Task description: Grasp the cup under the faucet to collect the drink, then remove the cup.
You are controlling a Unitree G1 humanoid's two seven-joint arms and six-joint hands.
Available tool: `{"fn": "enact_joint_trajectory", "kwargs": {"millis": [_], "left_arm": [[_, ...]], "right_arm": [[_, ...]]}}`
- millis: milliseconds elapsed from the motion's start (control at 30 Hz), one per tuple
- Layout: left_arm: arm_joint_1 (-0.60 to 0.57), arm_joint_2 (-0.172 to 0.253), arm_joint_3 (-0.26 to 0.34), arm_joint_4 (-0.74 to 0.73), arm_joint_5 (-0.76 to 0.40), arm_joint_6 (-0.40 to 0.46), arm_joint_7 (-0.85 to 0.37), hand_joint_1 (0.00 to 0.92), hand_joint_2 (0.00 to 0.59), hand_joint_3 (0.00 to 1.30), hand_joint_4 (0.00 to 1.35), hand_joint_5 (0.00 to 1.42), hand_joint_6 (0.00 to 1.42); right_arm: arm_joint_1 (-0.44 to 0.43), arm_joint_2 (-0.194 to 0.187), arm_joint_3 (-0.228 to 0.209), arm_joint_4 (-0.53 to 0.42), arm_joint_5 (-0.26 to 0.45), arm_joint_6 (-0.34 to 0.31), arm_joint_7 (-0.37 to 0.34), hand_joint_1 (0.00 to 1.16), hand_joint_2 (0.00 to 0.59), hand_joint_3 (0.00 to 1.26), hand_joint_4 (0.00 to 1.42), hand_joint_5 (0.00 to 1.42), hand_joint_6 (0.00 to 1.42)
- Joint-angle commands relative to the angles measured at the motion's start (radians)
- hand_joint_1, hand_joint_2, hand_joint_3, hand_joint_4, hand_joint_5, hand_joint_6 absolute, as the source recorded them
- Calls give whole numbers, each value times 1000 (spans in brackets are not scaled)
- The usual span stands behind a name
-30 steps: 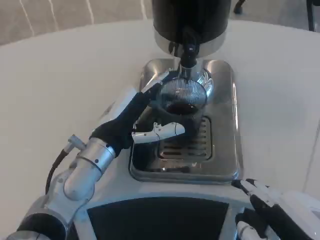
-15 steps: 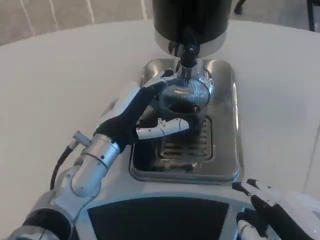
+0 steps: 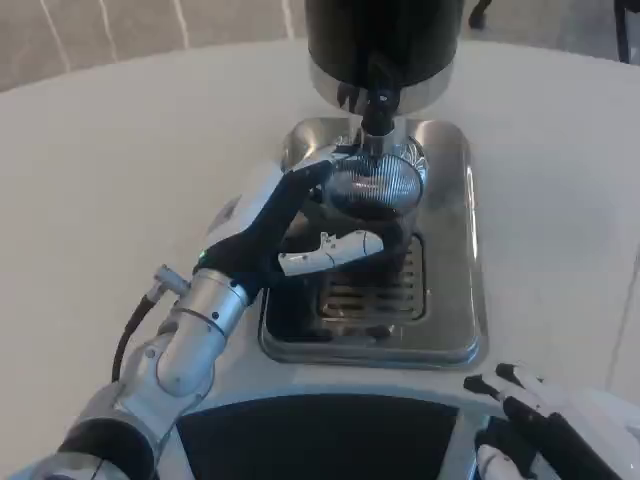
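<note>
1. Drip tray (image 3: 450, 300): polished metal, mirror-glossy w/ bright reflections; slotted grille (image 3: 375, 290) at its centre is the same shiny metal.
2. Cup (image 3: 375, 195) on the tray: clear ribbed glass, glossy, dark liquid inside.
3. Faucet (image 3: 378, 110) above the cup: black, glossy, looks like plastic; chrome-like shiny collar below it.
4. Dispenser body (image 3: 385, 35) behind the tray: black, smooth, semi-gloss, w/ a polished metal band at its base.
5. Table (image 3: 120, 170) around the tray: white, smooth, matt.
6. Left hand (image 3: 285, 235) at the cup: white glossy plastic shells, matt black parts; forearm is brushed silver metal.
7. Right hand (image 3: 545, 425), near the tray's front corner: same white gloss and matt black.
</note>
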Motion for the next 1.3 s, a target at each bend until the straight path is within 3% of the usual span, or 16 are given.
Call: {"fn": "enact_joint_trajectory", "kwargs": {"millis": [33, 200, 433, 633, 800, 933, 1067, 1300], "left_arm": [[24, -12, -6, 8, 3, 19, -13, 385, 102, 389, 293, 564, 502], [33, -17, -5, 2, 5, 17, 6, 392, 112, 389, 346, 607, 569], [49, -19, -13, -10, 23, 12, 67, 407, 123, 430, 497, 822, 989], [61, -21, -25, -20, 43, 16, 144, 418, 127, 516, 670, 986, 1187], [67, -23, -32, -23, 54, 12, 182, 419, 122, 591, 747, 1057, 1253], [77, -20, -29, -27, 60, 0, 233, 456, 137, 799, 965, 1235, 1378], [85, -16, -23, -33, 57, -16, 273, 491, 154, 930, 1079, 1350, 1424], [93, -3, -7, -31, 43, -38, 279, 511, 146, 998, 1132, 1414, 1424]], "right_arm": [[22, 4, -2, -2, -6, -1, 9, 7, 586, 124, 0, 0, 0], [18, 4, -4, 2, -7, 1, 10, 11, 586, 131, 0, 0, 0], [26, 11, 5, 10, -18, 1, 5, 18, 586, 139, 0, 0, 0], [23, 21, 8, 20, -31, 2, 6, 35, 586, 155, 0, 0, 0], [16, 25, 5, 22, -35, 5, 13, 43, 586, 155, 0, 0, 0], [12, 28, 0, 23, -36, 8, 21, 82, 586, 156, 0, 0, 0], [0, 28, -5, 25, -38, 9, 26, 88, 586, 156, 0, 0, 0], [-21, 32, -4, 34, -42, 12, 29, 96, 586, 155, 0, 0, 0]]}}
